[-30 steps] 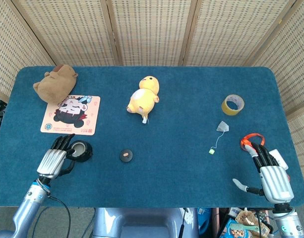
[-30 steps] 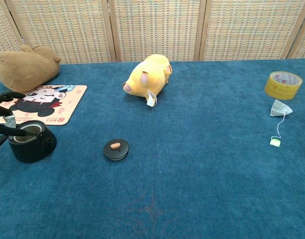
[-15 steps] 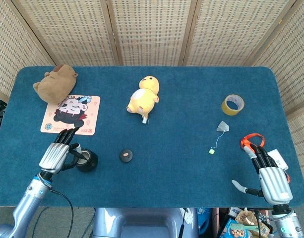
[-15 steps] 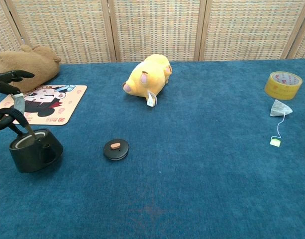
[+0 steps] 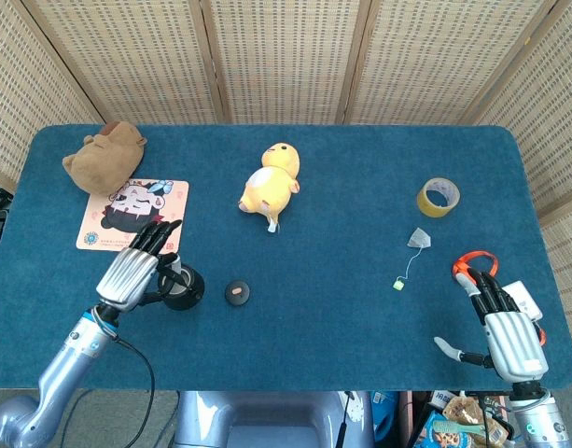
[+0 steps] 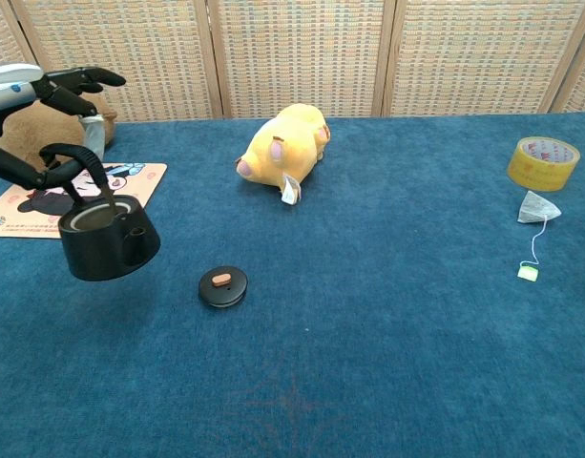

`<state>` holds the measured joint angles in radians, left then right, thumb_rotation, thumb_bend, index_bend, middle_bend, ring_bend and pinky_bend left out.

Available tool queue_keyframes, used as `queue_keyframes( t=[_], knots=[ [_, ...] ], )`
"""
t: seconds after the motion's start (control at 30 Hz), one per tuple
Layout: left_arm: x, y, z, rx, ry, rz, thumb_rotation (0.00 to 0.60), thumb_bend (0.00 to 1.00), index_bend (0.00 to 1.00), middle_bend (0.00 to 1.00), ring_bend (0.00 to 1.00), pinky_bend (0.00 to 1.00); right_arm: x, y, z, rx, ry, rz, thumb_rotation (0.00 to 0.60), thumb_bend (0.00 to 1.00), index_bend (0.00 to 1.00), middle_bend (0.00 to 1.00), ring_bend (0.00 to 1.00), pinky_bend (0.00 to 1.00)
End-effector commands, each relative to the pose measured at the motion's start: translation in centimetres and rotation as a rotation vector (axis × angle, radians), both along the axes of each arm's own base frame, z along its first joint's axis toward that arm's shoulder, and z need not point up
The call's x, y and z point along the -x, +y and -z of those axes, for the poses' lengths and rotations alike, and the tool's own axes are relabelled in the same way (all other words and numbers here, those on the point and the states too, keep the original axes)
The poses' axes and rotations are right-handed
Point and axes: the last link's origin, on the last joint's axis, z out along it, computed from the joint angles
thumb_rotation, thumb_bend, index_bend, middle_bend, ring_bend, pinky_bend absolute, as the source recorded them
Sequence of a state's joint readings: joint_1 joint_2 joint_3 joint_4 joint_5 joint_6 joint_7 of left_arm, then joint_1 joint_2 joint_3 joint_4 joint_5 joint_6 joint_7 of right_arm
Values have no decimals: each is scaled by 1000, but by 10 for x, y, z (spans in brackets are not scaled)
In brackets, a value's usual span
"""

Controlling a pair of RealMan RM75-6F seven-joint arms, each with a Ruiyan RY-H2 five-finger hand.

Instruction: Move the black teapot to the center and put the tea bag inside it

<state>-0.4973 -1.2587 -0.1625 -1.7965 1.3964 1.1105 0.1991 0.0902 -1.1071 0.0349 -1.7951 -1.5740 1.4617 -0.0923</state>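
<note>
The left hand (image 6: 53,114) grips the black teapot (image 6: 109,240) by its looped handle, lifted off the blue table (image 6: 387,363) (lid off, nothing visible inside). Its lid (image 6: 222,285) lies just right, bare cloth beyond. The tea bag (image 6: 538,208) rests near the right edge, beside the tape roll (image 6: 542,163). The right hand (image 5: 503,322) hovers with fingers apart over the table's near right edge.

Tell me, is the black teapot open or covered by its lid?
Open. The black teapot shows its bare round mouth, and its small round black lid lies apart on the blue table.
</note>
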Motion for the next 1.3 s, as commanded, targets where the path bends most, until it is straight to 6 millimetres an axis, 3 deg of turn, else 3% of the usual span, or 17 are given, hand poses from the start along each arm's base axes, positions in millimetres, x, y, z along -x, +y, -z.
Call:
queue_keyframes(
  t=[0.03, 0.3, 0.77, 1.3],
  knots=[
    [-14, 8, 0, 10, -5, 21, 600, 519, 592, 0, 0, 0, 0, 0, 0, 0, 0, -1, 256, 353, 69, 125, 14, 237],
    [-52, 29, 10, 58, 4, 80, 600, 519, 592, 0, 0, 0, -2, -2, 0, -1, -3, -7, 255, 353, 69, 125, 15, 236],
    [-100, 64, 59, 151, 4, 91, 600, 519, 592, 0, 0, 0, -2, -6, 4, -12, -2, -5, 255, 353, 69, 125, 15, 237],
    [-145, 73, 96, 167, 34, 132, 600, 519, 592, 0, 0, 0, 0, -7, 4, -17, -3, 5, 257, 353, 69, 125, 14, 237]
  ],
)
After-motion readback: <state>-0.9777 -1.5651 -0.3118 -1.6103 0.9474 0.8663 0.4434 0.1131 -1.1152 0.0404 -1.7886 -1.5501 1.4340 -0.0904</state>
